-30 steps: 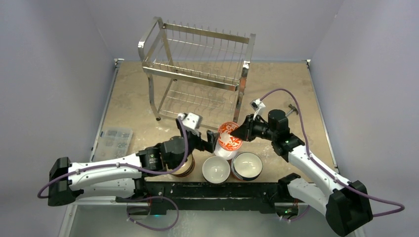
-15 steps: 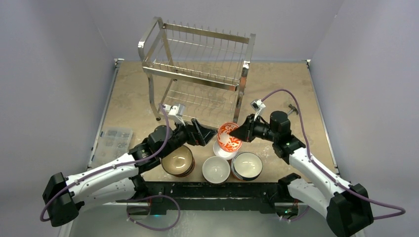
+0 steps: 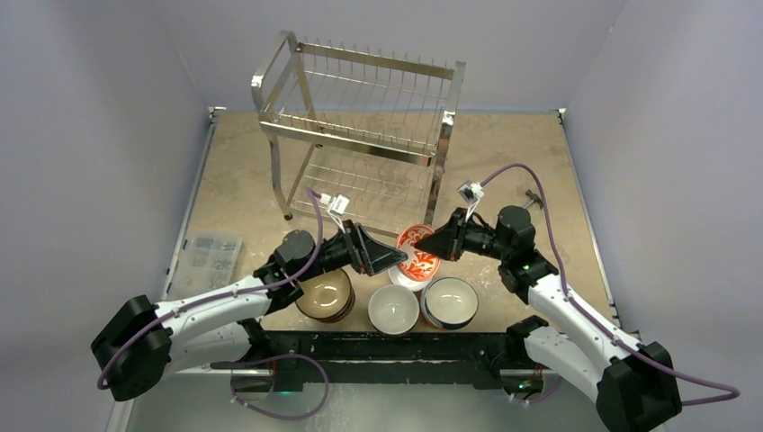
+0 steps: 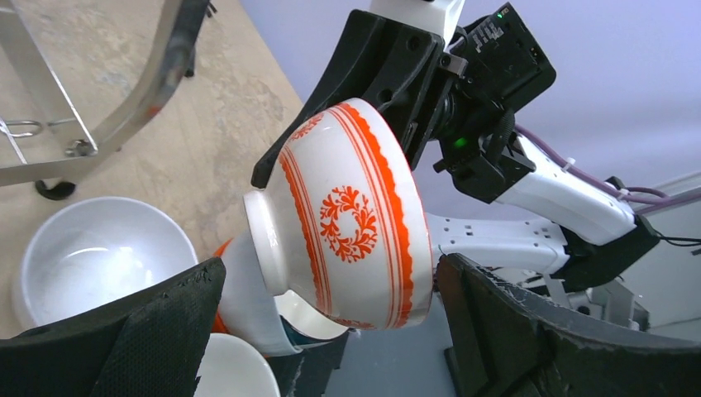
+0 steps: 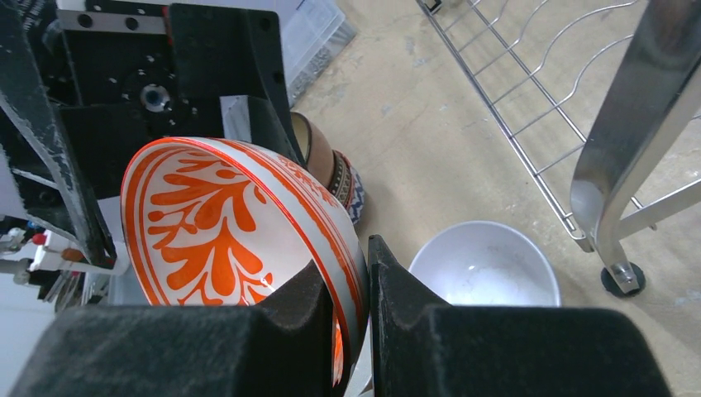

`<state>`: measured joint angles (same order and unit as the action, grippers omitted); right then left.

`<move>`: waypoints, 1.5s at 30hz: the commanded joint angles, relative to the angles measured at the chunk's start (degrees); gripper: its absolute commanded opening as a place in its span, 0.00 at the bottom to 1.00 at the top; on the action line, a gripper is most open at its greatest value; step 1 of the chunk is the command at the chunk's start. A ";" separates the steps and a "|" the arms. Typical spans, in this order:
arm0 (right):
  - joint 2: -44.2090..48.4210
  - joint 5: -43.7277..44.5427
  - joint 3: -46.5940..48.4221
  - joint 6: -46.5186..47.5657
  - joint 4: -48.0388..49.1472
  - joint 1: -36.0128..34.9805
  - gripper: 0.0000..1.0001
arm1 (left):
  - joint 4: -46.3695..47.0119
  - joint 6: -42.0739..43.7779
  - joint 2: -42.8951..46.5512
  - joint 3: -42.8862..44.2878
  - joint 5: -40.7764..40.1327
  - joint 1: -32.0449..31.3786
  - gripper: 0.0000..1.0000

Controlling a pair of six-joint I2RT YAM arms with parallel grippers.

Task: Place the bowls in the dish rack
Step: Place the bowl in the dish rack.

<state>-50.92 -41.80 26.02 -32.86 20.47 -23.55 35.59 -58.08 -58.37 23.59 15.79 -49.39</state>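
The right gripper (image 5: 364,273) pinches the rim of the white, orange-patterned ceramic bowl (image 4: 347,215), which sits between the wide-spread fingers of the left gripper (image 3: 389,259). Close those squarely across its wall before the right releases.

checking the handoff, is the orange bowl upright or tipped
Roughly upright, only somewhat tilted: the right fingers pinch the orange bowl by its rim, its opening facing mostly up.
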 commanded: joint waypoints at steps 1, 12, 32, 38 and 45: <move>1.02 -3.75 0.69 -2.92 6.84 0.26 0.00 | 8.53 -3.03 -2.89 -0.01 5.11 0.40 0.99; 0.51 -4.17 0.67 -3.88 8.70 0.26 0.00 | 20.37 -9.40 -11.72 0.39 9.07 0.30 0.93; -0.86 -2.47 1.07 -2.34 5.64 0.23 0.14 | 17.88 -9.01 -14.40 2.51 9.97 0.28 0.04; -0.62 -1.05 1.54 -1.79 2.77 0.21 0.45 | 17.26 -8.70 -13.73 2.36 8.65 0.44 0.00; 0.42 1.54 2.02 -0.94 -0.47 0.26 0.73 | 17.12 -8.95 -12.54 0.64 6.60 1.48 0.00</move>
<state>-51.96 -41.98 25.74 -34.83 20.75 -23.18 48.21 -66.70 -72.58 23.90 23.59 -48.71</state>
